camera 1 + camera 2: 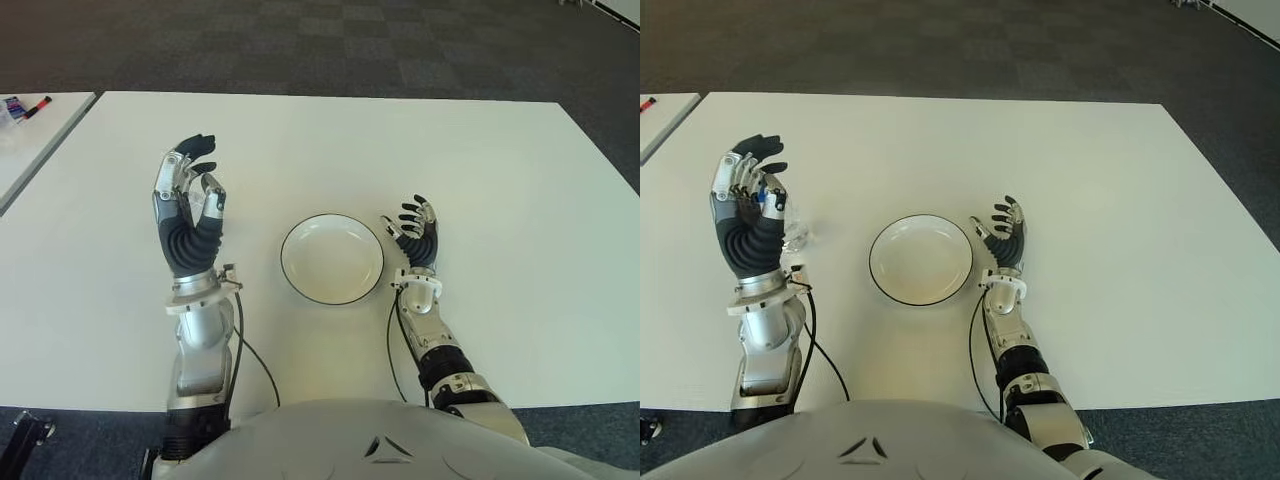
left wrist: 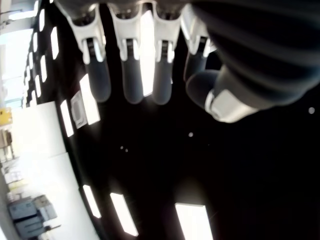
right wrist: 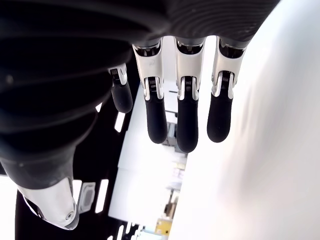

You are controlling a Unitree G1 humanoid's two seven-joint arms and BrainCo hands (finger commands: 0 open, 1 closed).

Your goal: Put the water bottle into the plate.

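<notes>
A white plate point(image 1: 332, 260) with a dark rim sits empty at the middle of the white table point(image 1: 500, 180). Just left of it, my left hand point(image 1: 197, 175) is raised upright above the table, fingers curled and holding nothing; its wrist view shows only the ceiling past the bare fingers point(image 2: 132, 75). A small clear piece of what looks like the water bottle point(image 1: 796, 236) shows on the table right beside that wrist, mostly hidden behind it. My right hand point(image 1: 415, 228) stands just right of the plate, fingers point(image 3: 186, 120) straight and empty.
A second pale table point(image 1: 30, 130) with markers point(image 1: 28, 106) on it adjoins at the far left. Dark carpet point(image 1: 350, 45) lies beyond the table's far edge. A black cable point(image 1: 252, 355) hangs from my left forearm.
</notes>
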